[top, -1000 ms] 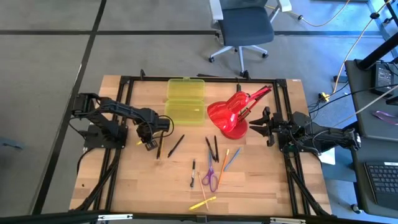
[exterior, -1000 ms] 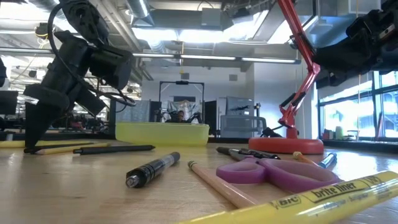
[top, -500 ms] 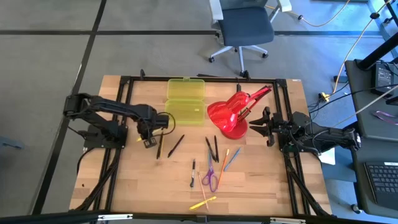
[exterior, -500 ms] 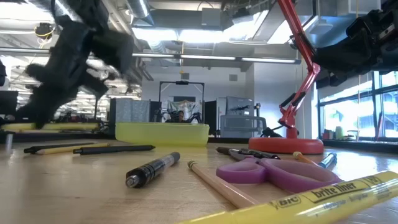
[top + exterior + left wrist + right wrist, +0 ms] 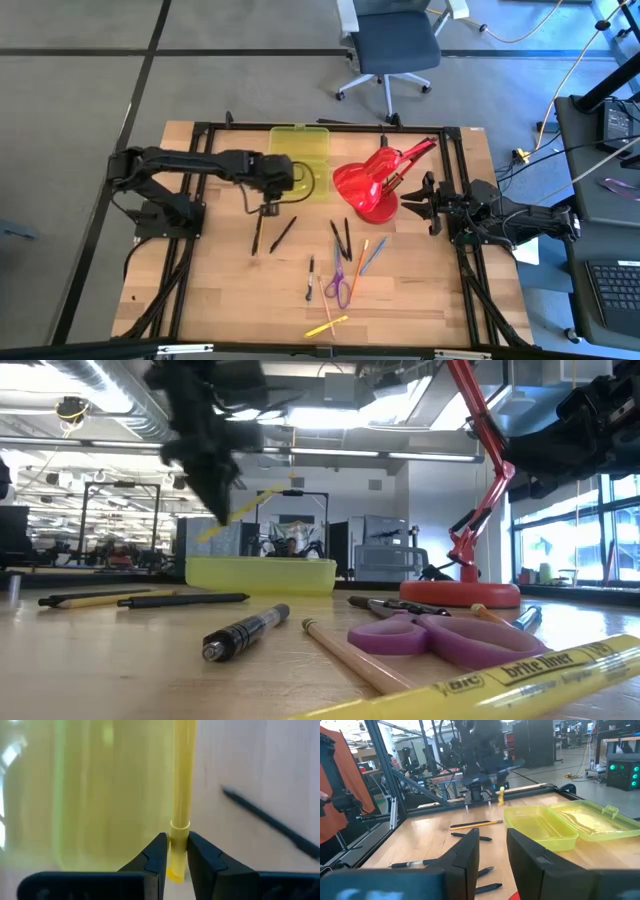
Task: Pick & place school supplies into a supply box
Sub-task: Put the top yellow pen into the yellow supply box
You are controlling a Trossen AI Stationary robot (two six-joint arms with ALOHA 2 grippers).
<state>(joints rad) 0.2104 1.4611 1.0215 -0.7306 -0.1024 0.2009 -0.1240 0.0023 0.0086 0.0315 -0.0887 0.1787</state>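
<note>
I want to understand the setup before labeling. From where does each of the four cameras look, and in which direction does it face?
High view: above the table, facing down at a slant; both arms show, left gripper near the supply box.
Low view: at table-top height, facing level across purple scissors toward the red lamp.
Left wrist view: on the left arm, its fingers pinching a yellow pen beside the box.
Right wrist view: on the right arm, facing across the table; right gripper open.
Shared: the box appears in all four.

Both arms are black and jointed, with black cables; each gripper (image 5: 173, 860) has two dark, wedge-shaped fingers (image 5: 465, 852).
</note>
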